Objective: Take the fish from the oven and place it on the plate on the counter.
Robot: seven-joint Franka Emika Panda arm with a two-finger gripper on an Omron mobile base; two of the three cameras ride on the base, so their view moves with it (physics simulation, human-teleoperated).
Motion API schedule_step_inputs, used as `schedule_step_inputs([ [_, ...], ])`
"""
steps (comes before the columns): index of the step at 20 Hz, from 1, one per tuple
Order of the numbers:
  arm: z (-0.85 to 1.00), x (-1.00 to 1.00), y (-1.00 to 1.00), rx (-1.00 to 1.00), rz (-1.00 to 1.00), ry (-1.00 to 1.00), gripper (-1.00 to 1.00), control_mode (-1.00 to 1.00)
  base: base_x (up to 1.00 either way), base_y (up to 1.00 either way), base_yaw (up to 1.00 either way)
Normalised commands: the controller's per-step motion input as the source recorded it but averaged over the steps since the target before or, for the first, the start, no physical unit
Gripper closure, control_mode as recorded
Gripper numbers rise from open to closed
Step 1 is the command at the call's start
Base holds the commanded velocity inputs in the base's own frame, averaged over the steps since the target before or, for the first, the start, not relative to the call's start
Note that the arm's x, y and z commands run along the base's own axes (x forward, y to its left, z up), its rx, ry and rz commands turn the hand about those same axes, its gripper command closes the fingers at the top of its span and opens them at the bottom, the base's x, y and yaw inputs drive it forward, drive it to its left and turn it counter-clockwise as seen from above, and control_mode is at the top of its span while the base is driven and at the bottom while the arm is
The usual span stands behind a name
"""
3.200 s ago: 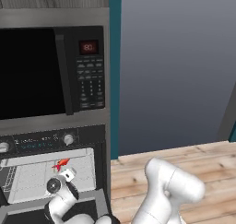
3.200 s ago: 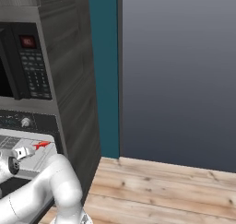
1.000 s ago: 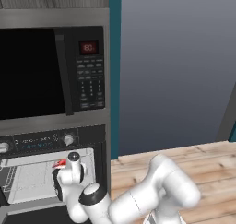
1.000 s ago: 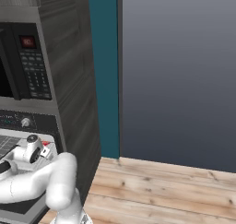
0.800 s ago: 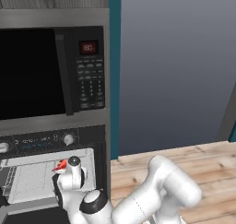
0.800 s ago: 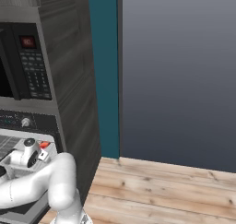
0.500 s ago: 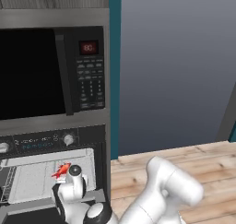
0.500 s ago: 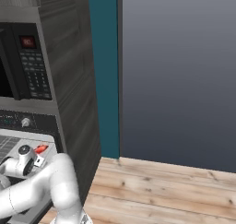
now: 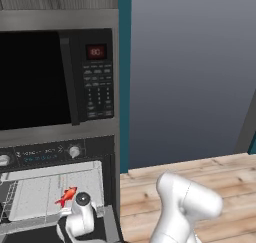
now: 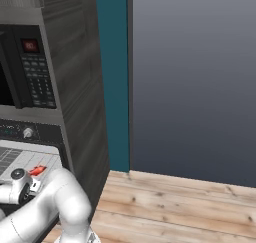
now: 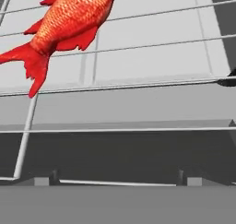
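Vs a sec ago: arm's hand has dropped lower in front of the oven (image 9: 55, 187) opening, so the fish (image 9: 66, 196) now shows clear above the wrist in left base view, where it was half covered before; base + cameras haven't moved, fish itself has moved lower too. Gripper (image 9: 80, 214) sits low at the oven mouth just below/right of fish, fingertips visible at the bottom of hand view, going by how it reads jaws are spread wide apart w/ the rack's front wire between them. Oven door down, fish lies on the wire rack (image 11: 138, 87) inside, tail toward the hand cam, body running up-right; pale oven floor under the rack. Microwave (image 9: 55, 82) above oven, door closed, red display lit, digits too blurry to read; keypad labels unreadable too. Wood floor (image 10: 190, 207) to the right
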Motion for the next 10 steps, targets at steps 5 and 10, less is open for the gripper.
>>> schedule_step_inputs([
  [5,-0.60,-1.00,0.00,0.00,0.10,0.00,-1.00,-1.00,0.00,0.00,0.00],
  [10,-0.52,-1.00,0.00,0.00,0.11,0.00,-1.00,-1.00,0.00,0.00,0.00],
])
